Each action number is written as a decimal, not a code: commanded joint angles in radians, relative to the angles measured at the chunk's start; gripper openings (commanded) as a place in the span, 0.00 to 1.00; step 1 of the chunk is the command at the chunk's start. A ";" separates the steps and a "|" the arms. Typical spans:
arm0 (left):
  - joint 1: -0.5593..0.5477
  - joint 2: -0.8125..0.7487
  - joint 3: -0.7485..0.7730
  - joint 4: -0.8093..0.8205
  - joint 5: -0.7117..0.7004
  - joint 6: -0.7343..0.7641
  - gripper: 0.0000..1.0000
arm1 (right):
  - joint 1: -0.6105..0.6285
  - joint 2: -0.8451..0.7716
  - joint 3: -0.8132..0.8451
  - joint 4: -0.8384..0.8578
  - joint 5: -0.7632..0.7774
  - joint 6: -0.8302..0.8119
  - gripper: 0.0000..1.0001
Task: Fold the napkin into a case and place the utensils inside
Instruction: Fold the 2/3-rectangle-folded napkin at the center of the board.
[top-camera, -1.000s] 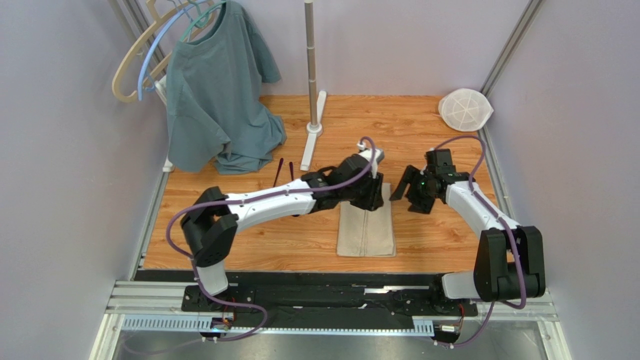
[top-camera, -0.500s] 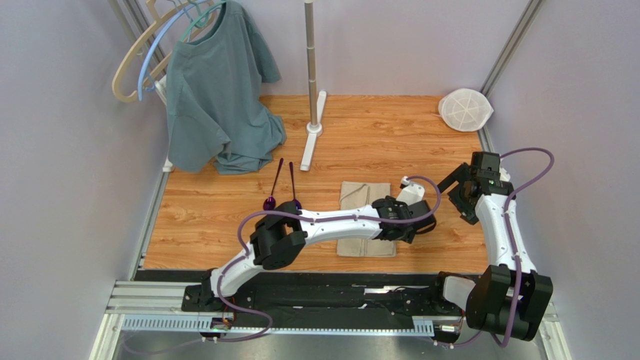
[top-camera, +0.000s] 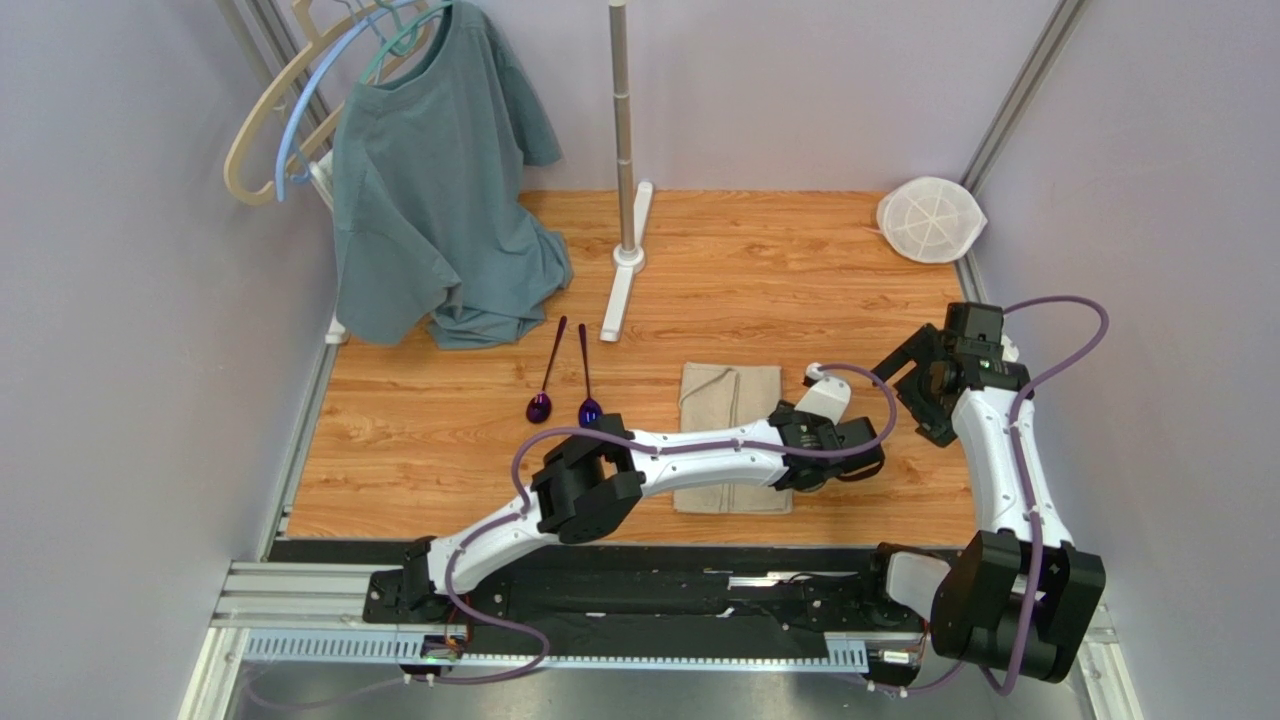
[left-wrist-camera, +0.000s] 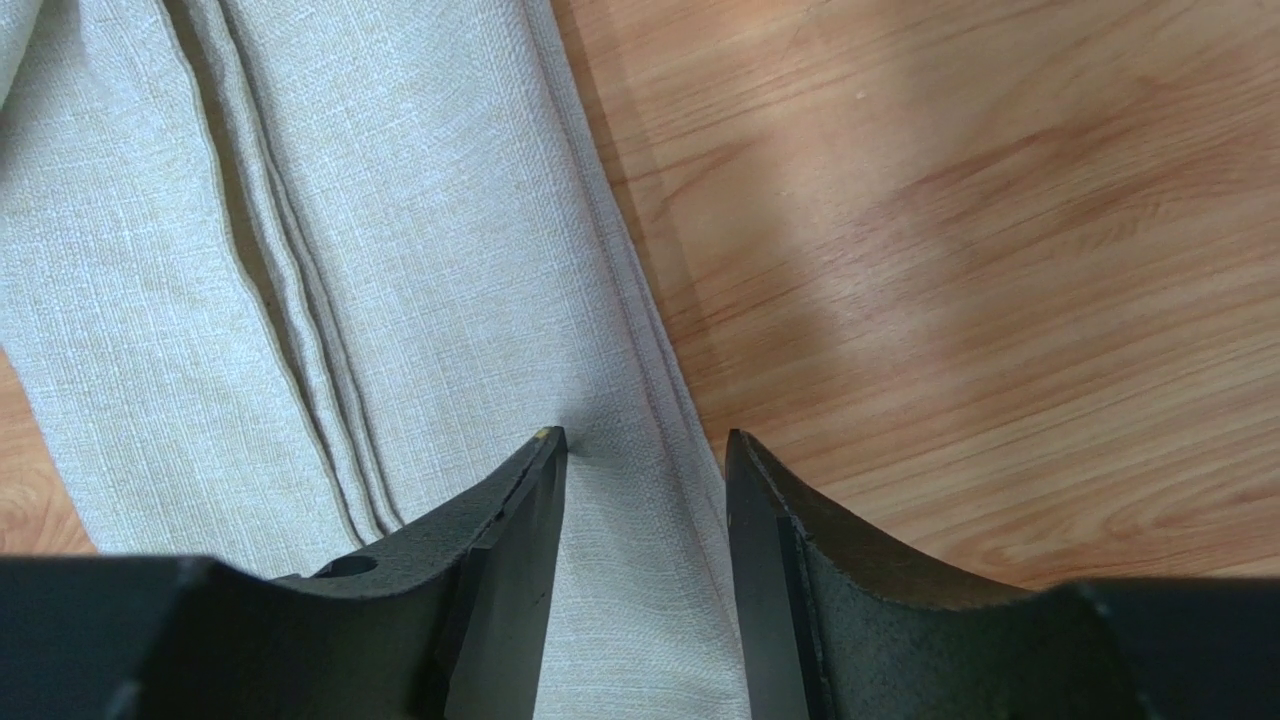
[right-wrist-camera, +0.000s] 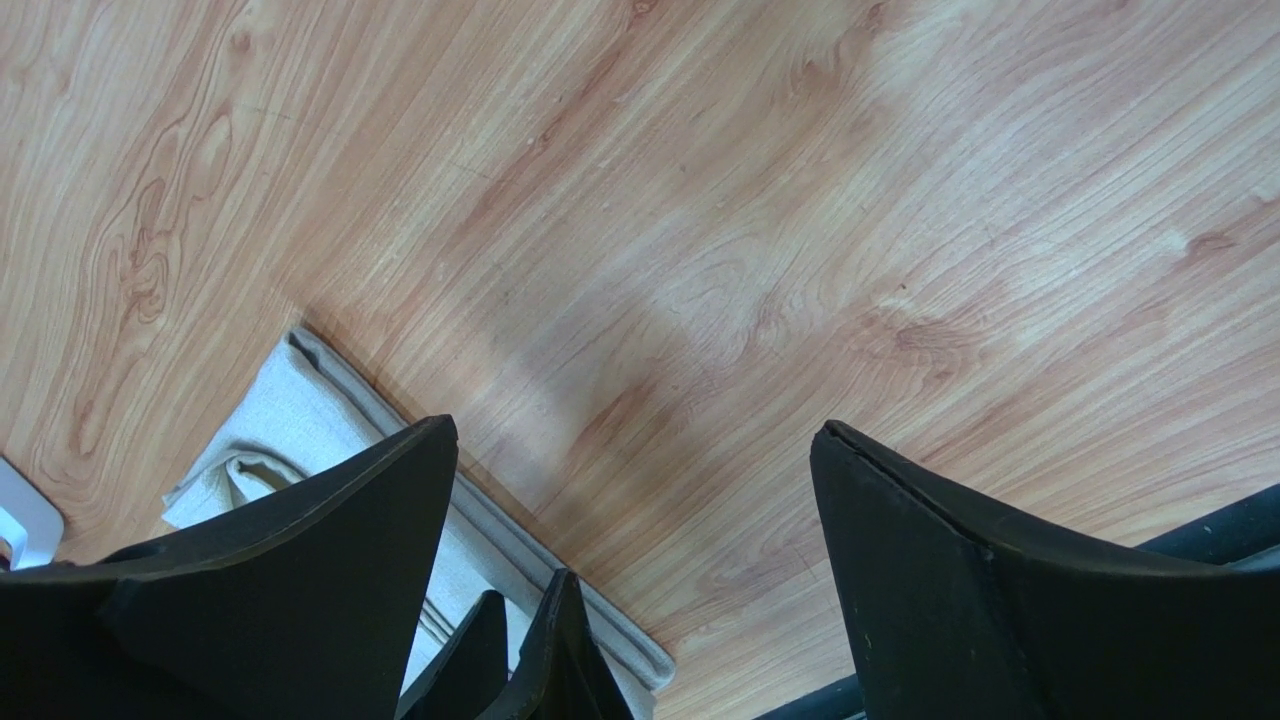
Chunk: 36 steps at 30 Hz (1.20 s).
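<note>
Both open — left jaws partly, astride napkin (left-wrist-camera: 451, 225) rt edge; right jaws wide, empty.

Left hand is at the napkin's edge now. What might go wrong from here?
The left hand straddles the right edge of the folded napkin; closing might catch only some layers and pull the fold open. The left arm crosses over its near end and could drag it if it dips.
</note>
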<state>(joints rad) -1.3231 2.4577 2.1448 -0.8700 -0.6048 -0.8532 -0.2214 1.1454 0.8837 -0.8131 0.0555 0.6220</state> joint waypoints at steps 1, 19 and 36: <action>-0.019 0.017 0.056 -0.037 -0.038 -0.020 0.55 | -0.004 -0.015 -0.008 0.029 -0.040 -0.010 0.91; -0.019 -0.017 -0.032 -0.012 0.014 -0.037 0.34 | 0.024 0.049 -0.088 0.166 -0.298 -0.097 0.88; 0.059 -0.439 -0.611 0.500 0.355 0.039 0.00 | 0.099 0.228 -0.179 0.485 -0.727 -0.079 0.82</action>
<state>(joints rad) -1.2842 2.1090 1.5761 -0.5152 -0.3542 -0.8227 -0.1520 1.3670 0.7338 -0.4381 -0.5713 0.5247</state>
